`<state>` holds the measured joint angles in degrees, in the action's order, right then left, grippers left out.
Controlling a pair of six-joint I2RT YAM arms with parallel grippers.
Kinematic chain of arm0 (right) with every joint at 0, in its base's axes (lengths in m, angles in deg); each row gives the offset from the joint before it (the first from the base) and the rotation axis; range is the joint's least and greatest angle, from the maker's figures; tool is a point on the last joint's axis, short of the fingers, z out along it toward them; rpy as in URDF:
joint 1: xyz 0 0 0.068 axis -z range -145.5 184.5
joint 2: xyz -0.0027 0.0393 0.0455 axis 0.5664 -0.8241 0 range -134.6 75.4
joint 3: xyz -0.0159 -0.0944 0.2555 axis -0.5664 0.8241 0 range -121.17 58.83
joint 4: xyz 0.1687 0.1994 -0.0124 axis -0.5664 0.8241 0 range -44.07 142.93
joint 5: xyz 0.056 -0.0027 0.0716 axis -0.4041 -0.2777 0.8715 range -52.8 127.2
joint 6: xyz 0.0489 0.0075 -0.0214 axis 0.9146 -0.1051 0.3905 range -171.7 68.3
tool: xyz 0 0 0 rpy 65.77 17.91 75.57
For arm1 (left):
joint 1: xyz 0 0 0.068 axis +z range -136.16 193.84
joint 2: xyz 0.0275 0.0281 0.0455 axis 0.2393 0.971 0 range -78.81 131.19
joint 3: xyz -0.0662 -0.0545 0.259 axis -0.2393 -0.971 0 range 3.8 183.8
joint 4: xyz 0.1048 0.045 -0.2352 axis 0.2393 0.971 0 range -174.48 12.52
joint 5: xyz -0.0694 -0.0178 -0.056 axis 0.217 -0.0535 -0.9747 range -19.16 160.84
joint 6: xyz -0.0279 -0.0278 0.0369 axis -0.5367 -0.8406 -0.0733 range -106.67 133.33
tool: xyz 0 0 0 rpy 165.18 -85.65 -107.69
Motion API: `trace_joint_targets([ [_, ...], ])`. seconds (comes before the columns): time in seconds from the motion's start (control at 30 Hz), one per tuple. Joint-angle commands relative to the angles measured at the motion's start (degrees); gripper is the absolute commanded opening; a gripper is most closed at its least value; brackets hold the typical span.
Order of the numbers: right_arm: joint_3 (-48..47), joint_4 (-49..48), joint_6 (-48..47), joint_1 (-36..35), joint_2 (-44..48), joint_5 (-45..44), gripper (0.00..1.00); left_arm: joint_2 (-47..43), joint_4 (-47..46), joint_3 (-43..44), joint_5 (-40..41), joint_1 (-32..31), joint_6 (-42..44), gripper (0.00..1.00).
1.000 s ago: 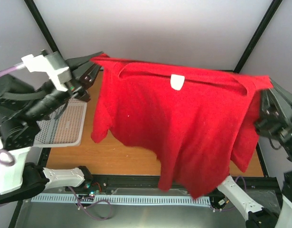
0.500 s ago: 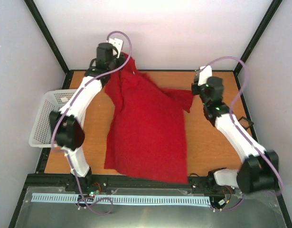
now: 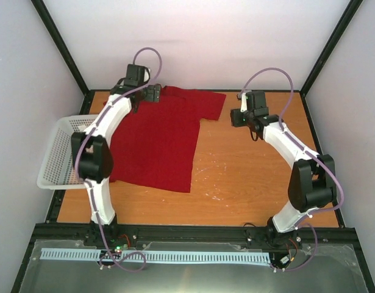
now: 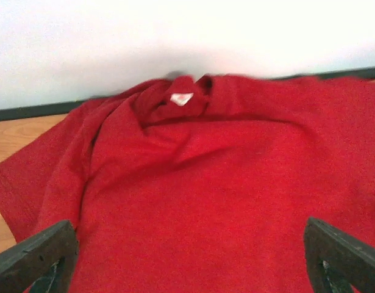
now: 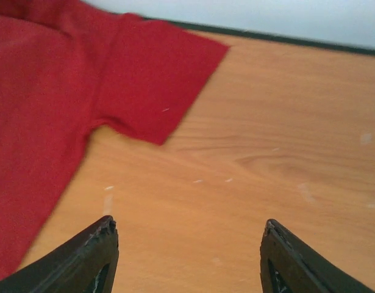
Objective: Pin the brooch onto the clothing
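Since the red T-shirt (image 3: 160, 140) lies spread on the table (image 3: 254, 177) toward 10 o'clock, collar at 12, the lay-out step looks nearly done. Left gripper (image 4: 187, 224) gapes wide above the collar, holding nothing. Right gripper (image 5: 190, 223) is parted and empty too, over bare wood at 3 o'clock of the sleeve (image 5: 157, 85). Collar's bunched round the label (image 4: 182, 98). Best lift both straight up, no snagging cloth. Brooch not visible.
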<state>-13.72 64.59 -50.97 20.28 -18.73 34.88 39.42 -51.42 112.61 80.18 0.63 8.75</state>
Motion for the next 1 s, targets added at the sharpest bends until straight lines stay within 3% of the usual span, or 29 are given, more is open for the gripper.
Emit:
trace_joint_targets([
  [0.0,2.1,0.9,9.6,0.1,0.0,15.8,0.63,-11.9,-2.4,-6.1,-10.2,-1.1,-5.3,1.0],
  [0.1,2.3,0.3,13.4,0.1,-2.4,20.4,0.66,-16.6,-3.3,-14.7,-13.8,-2.0,-6.1,1.0],
  [0.23,2.8,0.1,17.7,0.1,-4.1,28.3,0.69,-22.3,-9.2,-31.1,-25.8,-5.5,-9.7,0.98],
  [0.4,4.3,1.7,18.4,2.6,-0.4,25.5,0.72,-23.0,-15.2,-42.3,-27.7,-15.4,-14.8,0.89],
  [0.57,-2.3,2.7,16.1,3.3,-6.0,25.0,0.7,-22.0,-17.9,-46.8,-26.2,-23.1,-18.4,0.88],
  [0.73,-16.6,1.8,17.5,3.0,-18.8,26.7,0.6,-20.8,-18.6,-49.8,-25.8,-25.8,-19.9,0.87],
  [0.97,-41.0,7.2,16.5,-2.2,-38.6,24.7,0.58,-20.7,-19.7,-56.6,-31.5,-26.3,-23.9,0.95],
])
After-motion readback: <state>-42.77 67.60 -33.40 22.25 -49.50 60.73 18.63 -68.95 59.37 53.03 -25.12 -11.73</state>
